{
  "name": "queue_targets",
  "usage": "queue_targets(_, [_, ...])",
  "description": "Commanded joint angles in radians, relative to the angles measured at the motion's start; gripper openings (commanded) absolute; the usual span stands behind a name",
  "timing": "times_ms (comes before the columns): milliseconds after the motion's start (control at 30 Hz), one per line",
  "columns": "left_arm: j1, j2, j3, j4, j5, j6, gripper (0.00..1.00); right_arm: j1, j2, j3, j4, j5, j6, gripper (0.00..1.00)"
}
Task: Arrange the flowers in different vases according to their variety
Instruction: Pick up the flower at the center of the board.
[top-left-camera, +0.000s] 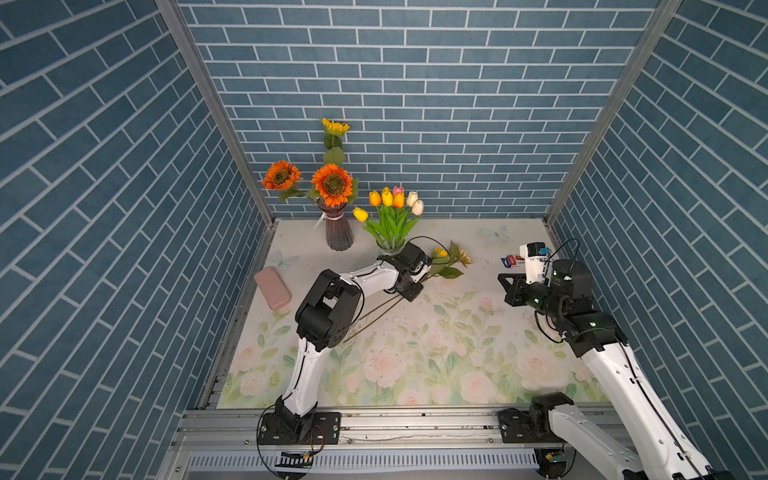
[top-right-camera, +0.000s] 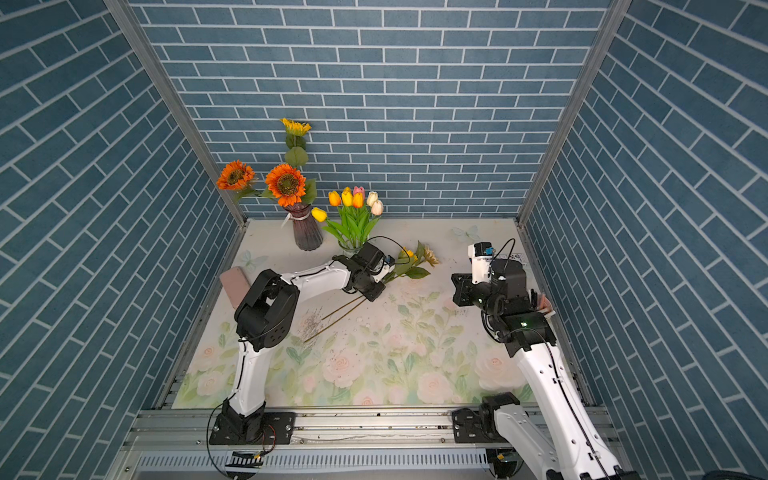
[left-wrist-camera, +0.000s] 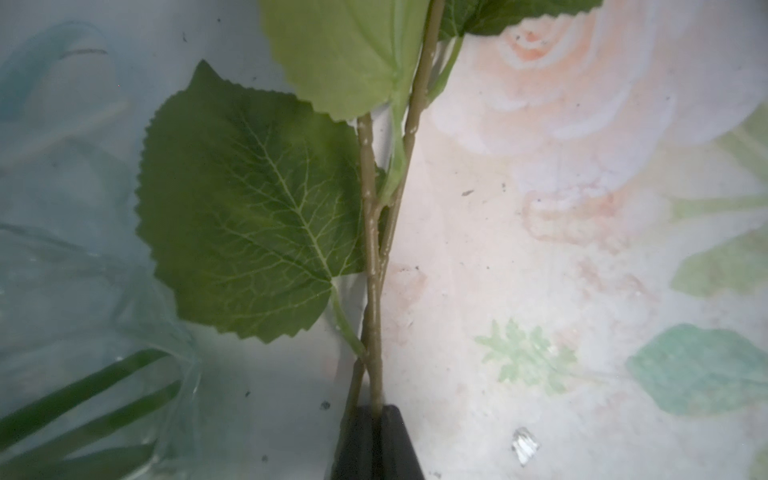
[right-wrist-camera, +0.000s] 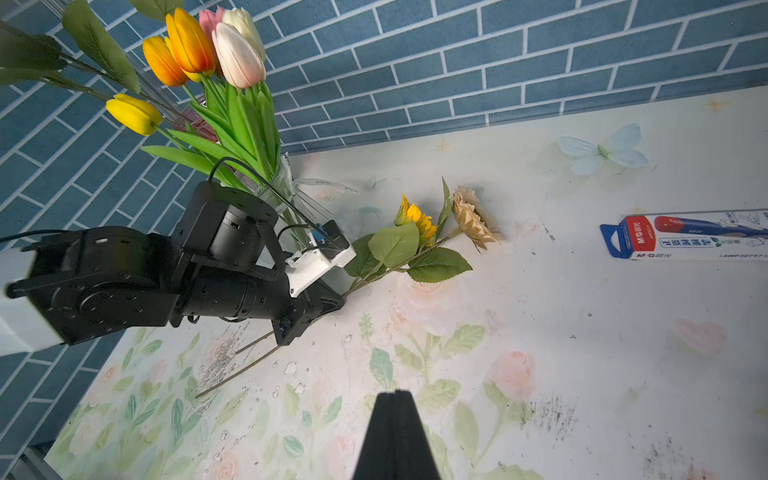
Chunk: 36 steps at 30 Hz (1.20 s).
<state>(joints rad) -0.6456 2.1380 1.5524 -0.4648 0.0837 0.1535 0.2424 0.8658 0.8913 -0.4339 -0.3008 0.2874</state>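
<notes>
The left gripper (right-wrist-camera: 334, 301) is clamped tight on the stems of the loose sunflowers (right-wrist-camera: 419, 222), one yellow and one cream. Whether both stems are caught is unclear. The cream head rests on the mat (top-left-camera: 457, 345), right of centre in both top views. This arm reaches low, wrist beside the clear vase (top-left-camera: 390, 248) of tulips (top-left-camera: 392, 199). Left of that, the dark vase (top-left-camera: 338, 232) holds three standing sunflowers (top-left-camera: 332, 185). The right gripper (right-wrist-camera: 395, 415) is closed on nothing and hovers at mid-right.

Blue brick-pattern walls (top-left-camera: 415, 62) on three sides, white mortar lines, aluminium corner posts (top-left-camera: 215, 112), pale tabletop mat (top-left-camera: 415, 353) printed with roses, leaves and butterflies, metal rail (top-left-camera: 415, 424) along the near edge
</notes>
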Motion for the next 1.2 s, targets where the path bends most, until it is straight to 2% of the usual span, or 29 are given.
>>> queue_targets(0, [-0.014,-0.076,-0.003,-0.028,-0.024,-0.003,0.00,0.000,-0.002,0.024,0.013,-0.012,-0.025,0.00])
queue_targets(433, [-0.067,-0.252,-0.005,0.019,-0.078,-0.012,0.00,0.001,-0.084,-0.007,0.107,-0.094,-0.028,0.00])
queue_targets(600, [-0.087,-0.343,-0.021,0.051,-0.045,-0.006,0.00,0.001,-0.092,-0.014,0.103,-0.088,-0.030,0.00])
queue_targets(967, [-0.096,-0.706,-0.103,0.181,0.002,-0.028,0.00,0.000,-0.107,-0.026,0.091,-0.084,-0.050,0.00])
queue_targets(1167, [-0.096,-0.940,-0.211,0.353,-0.035,-0.037,0.00,0.001,-0.106,-0.032,0.099,-0.096,-0.054,0.00])
